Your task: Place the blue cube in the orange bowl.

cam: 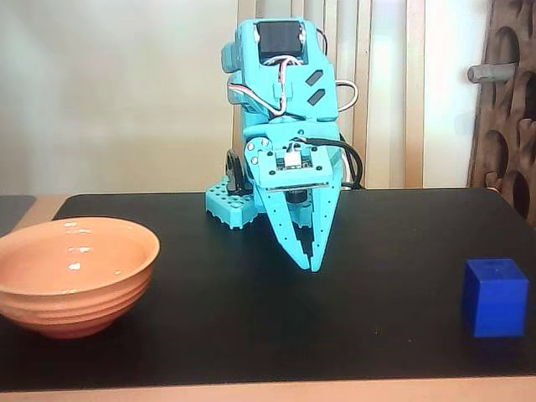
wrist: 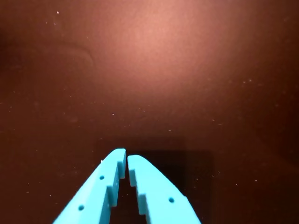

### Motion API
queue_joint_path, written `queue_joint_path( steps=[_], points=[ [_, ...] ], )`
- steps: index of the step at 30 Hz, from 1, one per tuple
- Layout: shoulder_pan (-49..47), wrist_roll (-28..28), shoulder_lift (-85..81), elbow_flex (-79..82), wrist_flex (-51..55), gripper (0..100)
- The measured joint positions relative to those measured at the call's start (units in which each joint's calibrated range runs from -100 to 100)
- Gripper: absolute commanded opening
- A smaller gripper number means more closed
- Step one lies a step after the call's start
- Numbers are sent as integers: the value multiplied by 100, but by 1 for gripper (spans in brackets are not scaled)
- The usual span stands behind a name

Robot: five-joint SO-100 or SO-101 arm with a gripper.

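Turquoise arm folded over its base, the claw [cam: 311, 261] points at a slant down at the black tabletop [cam: 251, 318], clenched and empty. In the fixed view the blue cube [cam: 494, 297] sits well to its right, the orange bowl [cam: 74, 275] well left.

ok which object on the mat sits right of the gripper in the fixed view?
The blue cube, by the mat's right edge; the orange bowl sits far left.
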Motion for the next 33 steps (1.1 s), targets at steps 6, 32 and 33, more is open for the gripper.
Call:
queue_joint_path(
  steps=[6,32,33],
  points=[
    [0,0,0,0,0,0],
    [-9,0,0,0,0,25],
    [-9,0,0,0,0,25]
  ],
)
